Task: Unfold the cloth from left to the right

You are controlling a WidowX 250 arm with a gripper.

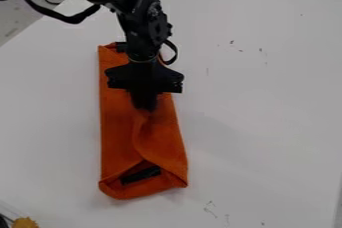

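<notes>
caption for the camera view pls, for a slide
Black gripper over a folded orange cloth lying lengthwise on a white table, a dark strip showing at its near end

soft matt orange cloth (119, 132), smooth pale tabletop (267, 112) with a faint sheen, black arm (143, 22) partly glossy

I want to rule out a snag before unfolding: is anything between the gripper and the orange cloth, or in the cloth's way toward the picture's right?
Nothing visible stands between the gripper and the orange cloth beneath it, nor in the cloth's way toward the picture's right; the dark marks on the table there look flat.
</notes>
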